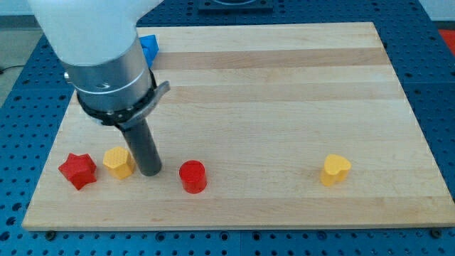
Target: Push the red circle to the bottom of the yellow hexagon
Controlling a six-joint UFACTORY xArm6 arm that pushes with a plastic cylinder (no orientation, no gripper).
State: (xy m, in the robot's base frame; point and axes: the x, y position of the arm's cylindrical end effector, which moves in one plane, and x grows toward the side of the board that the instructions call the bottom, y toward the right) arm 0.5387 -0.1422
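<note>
The wooden counter (284,85) takes up most of the view. No end effector on this rig, nothing to clench, just my tip (150,171) parked between the yellow hexagon (118,163) and the red circle (193,176). Circle sits right of the hexagon near the bottom edge, so I'd guess I need to get around it. Red star (77,171), yellow heart (335,170) and blue block (148,48) are out of the way.

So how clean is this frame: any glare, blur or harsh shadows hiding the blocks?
Camera view: lighting even and soft, with only faint shadows under the red circle and yellow hexagon. No glare on the board. Blocks and my tip look sharp. The arm body hides most of the blue block.
</note>
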